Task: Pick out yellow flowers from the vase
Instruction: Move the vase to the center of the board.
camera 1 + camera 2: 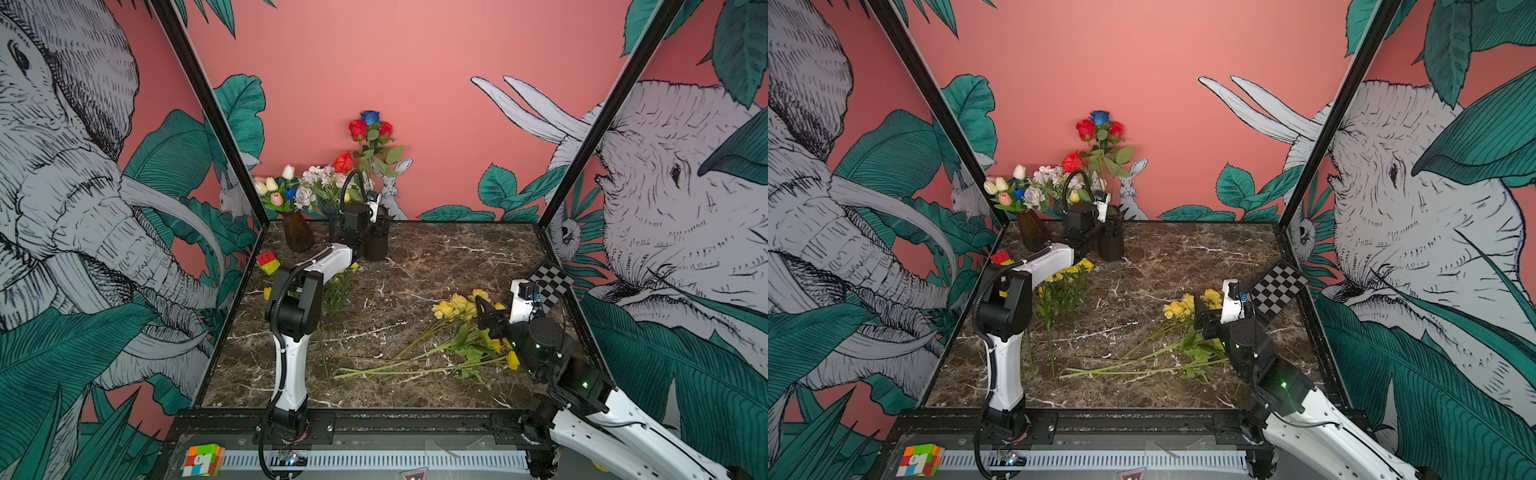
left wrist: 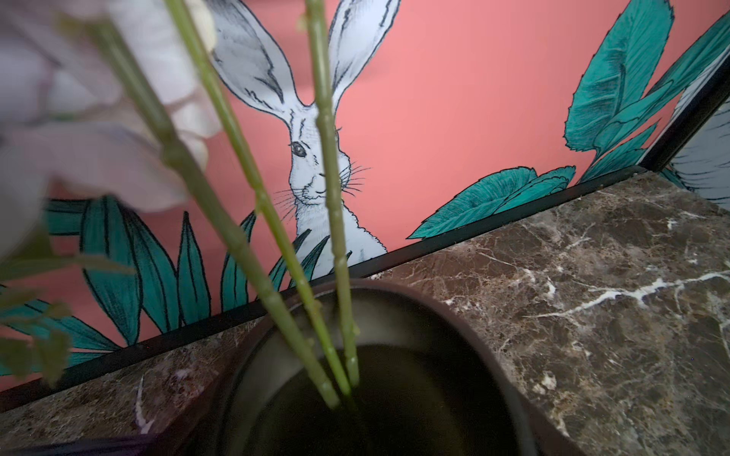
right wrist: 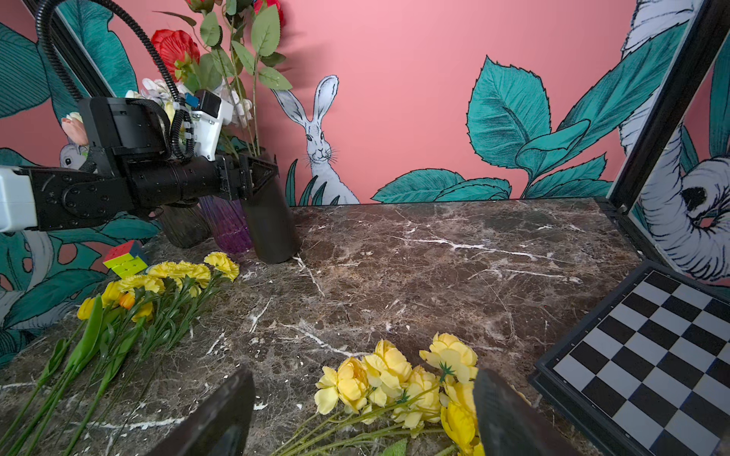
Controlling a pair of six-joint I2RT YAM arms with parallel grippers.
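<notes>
Yellow flowers (image 1: 457, 307) lie in a heap on the marble at the right, also seen in the right wrist view (image 3: 395, 379). My right gripper (image 3: 359, 414) hovers open well above their heads, holding nothing. A second bunch of yellow flowers (image 3: 177, 276) lies at the left under my left forearm. One yellow tulip (image 1: 1074, 195) still stands among the vases at the back. My left gripper (image 3: 262, 173) is at the mouth of the black vase (image 1: 376, 245), jaws wide. The left wrist view looks down into the vase's rim (image 2: 434, 308) at three green stems (image 2: 328, 197); its fingers are out of sight there.
A brown vase (image 1: 297, 235) and a purple vase (image 3: 227, 225) with white, pink, blue and red blooms stand beside the black one. A colour cube (image 1: 268, 262) sits at the left wall. A chessboard (image 1: 550, 282) lies flat by the right wall.
</notes>
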